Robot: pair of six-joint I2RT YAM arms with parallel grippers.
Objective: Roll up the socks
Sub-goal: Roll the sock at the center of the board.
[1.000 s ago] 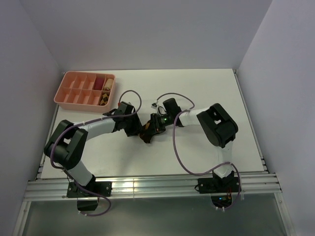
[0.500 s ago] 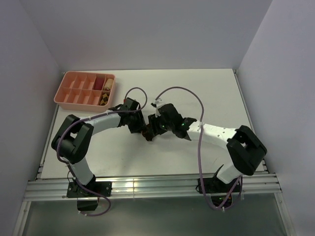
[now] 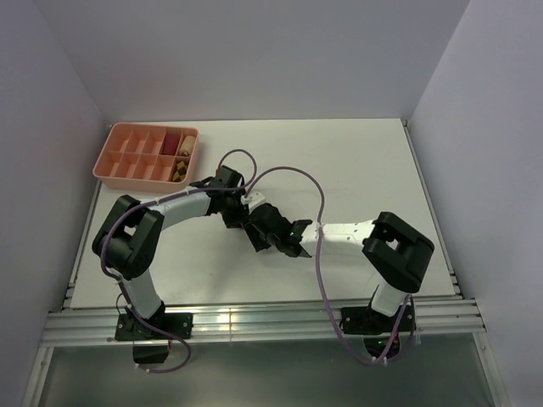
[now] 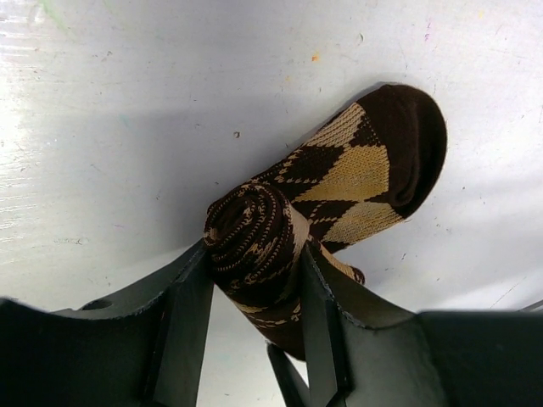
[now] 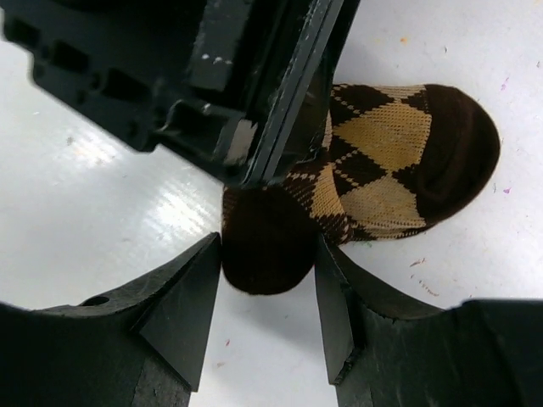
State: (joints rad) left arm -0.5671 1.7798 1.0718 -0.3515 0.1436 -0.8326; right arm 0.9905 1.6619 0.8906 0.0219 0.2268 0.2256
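Lying on the white counter [image 4: 127, 102], approx. mid-way btwn the two arms, the socks [image 4: 356, 170] are seen partly rolled, w/ the argyle toe end flat. The roll is clamped btwn the fingers of the left end effector [image 4: 254, 263], jaws part-open around it. The bundle's dark end is straddled by the right end effector [image 5: 270, 250]; squeezed or merely flanked can't be told.

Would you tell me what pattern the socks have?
The socks: dark brown with tan argyle diamonds, best in the right wrist view.
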